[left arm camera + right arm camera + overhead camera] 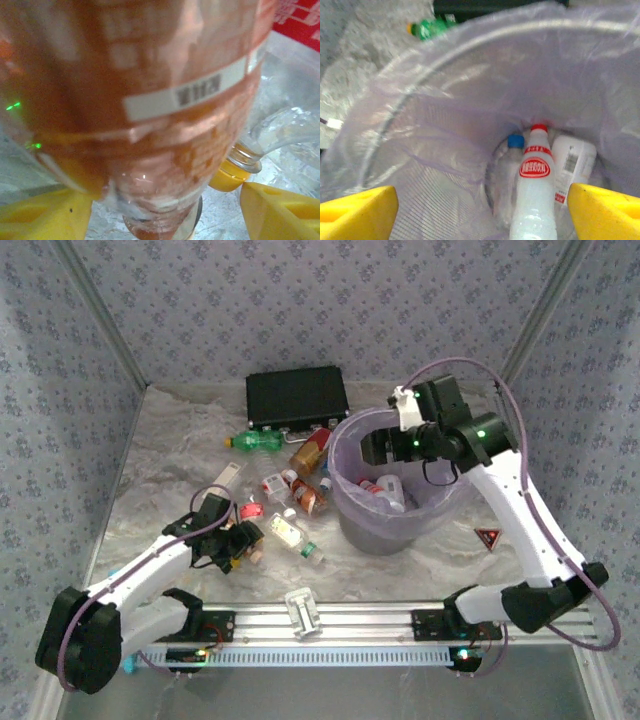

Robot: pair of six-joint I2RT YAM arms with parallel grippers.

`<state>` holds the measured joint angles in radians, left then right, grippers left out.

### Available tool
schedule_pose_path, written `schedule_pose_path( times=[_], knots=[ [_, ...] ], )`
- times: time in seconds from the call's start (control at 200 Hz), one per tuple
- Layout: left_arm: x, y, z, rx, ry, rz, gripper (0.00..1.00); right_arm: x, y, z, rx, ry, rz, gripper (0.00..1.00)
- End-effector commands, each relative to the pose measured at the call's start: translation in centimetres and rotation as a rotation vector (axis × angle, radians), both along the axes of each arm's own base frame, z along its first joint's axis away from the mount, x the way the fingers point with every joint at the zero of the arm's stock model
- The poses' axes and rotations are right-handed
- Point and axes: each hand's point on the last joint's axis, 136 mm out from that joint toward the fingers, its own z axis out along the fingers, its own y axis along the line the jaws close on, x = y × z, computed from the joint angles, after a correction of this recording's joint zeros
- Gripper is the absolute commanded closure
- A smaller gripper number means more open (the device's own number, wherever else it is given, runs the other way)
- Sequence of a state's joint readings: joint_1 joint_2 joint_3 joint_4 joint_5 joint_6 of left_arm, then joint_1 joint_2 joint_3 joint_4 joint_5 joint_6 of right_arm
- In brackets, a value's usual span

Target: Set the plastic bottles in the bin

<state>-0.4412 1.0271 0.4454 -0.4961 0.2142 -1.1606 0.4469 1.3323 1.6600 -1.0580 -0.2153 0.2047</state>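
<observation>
Straddling an orange-labelled bottle [150, 100] on the table [180, 470], left gripper [162, 212] parted, not yet clamped. Hanging right gripper [482, 210] spread and empty over the bin [395, 85], three bottles [535, 200] inside. Next: squeeze, lift, carry across.

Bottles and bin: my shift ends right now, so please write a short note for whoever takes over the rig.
Left gripper: open, low over the table, fingers either side of an orange-labelled bottle, not clamped yet.
Right gripper: open and empty, over the bin.
Done: three lie in the bin: a red-capped bottle, a blue-capped bottle, a white-labelled bottle.
Left: the orange-labelled bottle, the green bottle by the black case, and the cluster of bottles left of the bin.
</observation>
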Motion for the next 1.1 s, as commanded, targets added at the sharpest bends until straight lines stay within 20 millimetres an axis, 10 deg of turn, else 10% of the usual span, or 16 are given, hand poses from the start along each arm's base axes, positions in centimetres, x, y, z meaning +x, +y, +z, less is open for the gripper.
schedule_pose_path(
  times=[0.0,1.094],
  knots=[
    [-0.4,0.4,-0.6,0.034,0.011,-0.012,0.24,0.3,-0.1,2.8,0.047,-0.093,0.009,0.11],
    [-1.3,1.6,-0.6,0.113,0.026,-0.015,0.6,1.9,-2.2,3.9,0.092,-0.166,-0.055,0.11]
  ],
)
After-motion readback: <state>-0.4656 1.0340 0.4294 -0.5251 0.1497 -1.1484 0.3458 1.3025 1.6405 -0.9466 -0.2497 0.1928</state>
